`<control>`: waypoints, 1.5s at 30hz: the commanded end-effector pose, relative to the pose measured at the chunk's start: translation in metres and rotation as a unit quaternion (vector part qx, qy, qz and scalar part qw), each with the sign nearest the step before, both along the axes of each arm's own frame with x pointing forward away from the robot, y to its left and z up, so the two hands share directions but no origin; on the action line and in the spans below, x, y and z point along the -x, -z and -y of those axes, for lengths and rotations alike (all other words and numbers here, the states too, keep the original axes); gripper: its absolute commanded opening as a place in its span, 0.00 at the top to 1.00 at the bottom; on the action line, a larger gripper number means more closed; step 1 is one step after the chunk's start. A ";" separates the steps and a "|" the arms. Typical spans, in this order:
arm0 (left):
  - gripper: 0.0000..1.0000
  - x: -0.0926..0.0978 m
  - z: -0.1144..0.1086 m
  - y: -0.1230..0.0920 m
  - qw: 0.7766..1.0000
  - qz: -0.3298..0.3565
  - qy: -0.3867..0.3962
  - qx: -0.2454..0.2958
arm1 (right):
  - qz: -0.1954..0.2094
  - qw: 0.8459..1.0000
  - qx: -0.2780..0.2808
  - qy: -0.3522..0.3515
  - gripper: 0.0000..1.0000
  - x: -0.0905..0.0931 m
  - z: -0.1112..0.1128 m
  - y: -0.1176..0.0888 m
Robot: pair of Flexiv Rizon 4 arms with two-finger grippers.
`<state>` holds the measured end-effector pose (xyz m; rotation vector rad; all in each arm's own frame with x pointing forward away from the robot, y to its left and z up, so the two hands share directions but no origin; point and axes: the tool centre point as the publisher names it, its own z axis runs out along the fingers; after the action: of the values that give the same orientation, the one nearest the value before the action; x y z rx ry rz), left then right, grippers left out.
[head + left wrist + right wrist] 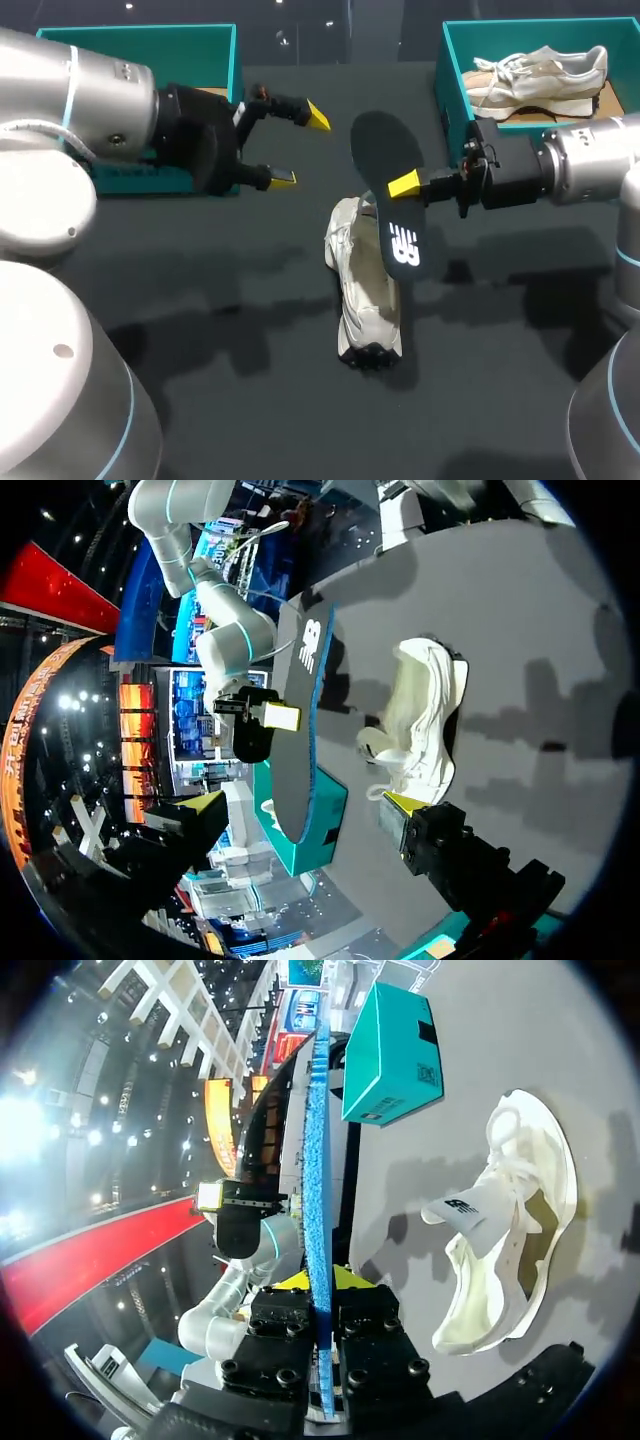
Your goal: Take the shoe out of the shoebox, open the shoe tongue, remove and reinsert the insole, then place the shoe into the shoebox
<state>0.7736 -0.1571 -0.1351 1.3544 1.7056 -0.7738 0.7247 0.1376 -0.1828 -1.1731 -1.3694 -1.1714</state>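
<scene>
A dark insole (385, 170) hangs above the table, with my right gripper (405, 186) shut on its edge. Under it a white shoe (365, 290) lies on its side on the dark table. In the right wrist view the insole (318, 1130) stands edge-on between the fingers of my right gripper (320, 1282), and the shoe (515, 1230) lies beside it with its tongue pulled out. My left gripper (300, 148) hovers open to the left of the insole, holding nothing. From the left wrist, the insole (300, 710) and shoe (425, 715) lie ahead of my left gripper (305, 805).
A teal shoebox (452, 80) at the back right holds a second white shoe (540, 72). Another teal box (228, 60) stands at the back left, behind my left arm. The left arm's big white links fill the front left.
</scene>
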 end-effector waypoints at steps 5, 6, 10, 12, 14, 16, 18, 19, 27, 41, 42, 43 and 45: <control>0.00 0.000 -0.005 -0.015 0.999 0.010 -0.009 -0.051 | 0.001 1.000 -0.009 0.007 1.00 0.004 -0.001 0.003; 0.00 0.000 -0.005 -0.015 0.999 0.010 -0.009 -0.051 | 0.001 1.000 -0.009 0.007 1.00 0.004 -0.001 0.003; 0.00 0.000 -0.005 -0.015 0.999 0.010 -0.009 -0.051 | 0.001 1.000 -0.009 0.007 1.00 0.004 -0.001 0.003; 0.00 -0.008 0.001 -0.023 0.997 0.011 -0.013 -0.081 | 0.001 1.000 -0.009 0.007 1.00 0.004 -0.001 0.003; 0.00 -0.018 0.004 -0.030 0.994 -0.004 -0.015 -0.104 | 0.001 1.000 -0.009 0.007 1.00 0.004 -0.001 0.003; 0.00 -0.028 0.004 -0.036 0.994 -0.019 -0.006 -0.104 | 0.001 1.000 -0.009 0.007 1.00 0.004 -0.001 0.003; 0.00 -0.037 0.006 -0.041 0.992 -0.025 -0.003 -0.125 | 0.001 1.000 -0.009 0.007 1.00 0.004 -0.001 0.003; 0.00 -0.041 0.006 -0.044 0.990 -0.028 -0.001 -0.138 | 0.001 1.000 -0.009 0.007 1.00 0.004 -0.001 0.003; 0.00 -0.066 0.015 -0.067 0.967 -0.038 -0.005 -0.251 | 0.001 1.000 -0.009 0.007 1.00 0.004 -0.001 0.003; 0.00 -0.082 0.039 -0.076 0.917 -0.038 -0.014 -0.396 | 0.001 1.000 -0.009 0.007 1.00 0.004 -0.001 0.003; 0.00 -0.083 0.042 -0.076 0.916 -0.038 -0.013 -0.399 | 0.001 1.000 -0.009 0.007 1.00 0.004 -0.001 0.003; 0.00 -0.084 0.044 -0.076 0.915 -0.041 -0.011 -0.402 | 0.001 1.000 -0.009 0.007 1.00 0.004 -0.001 0.003; 0.00 -0.085 0.050 -0.076 0.911 -0.045 -0.004 -0.410 | 0.001 1.000 -0.009 0.007 1.00 0.004 -0.001 0.003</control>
<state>0.8497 -0.1962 -0.0592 1.7351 2.0502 -0.2783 0.7216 0.1375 -0.1852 -1.1684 -1.3509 -1.1935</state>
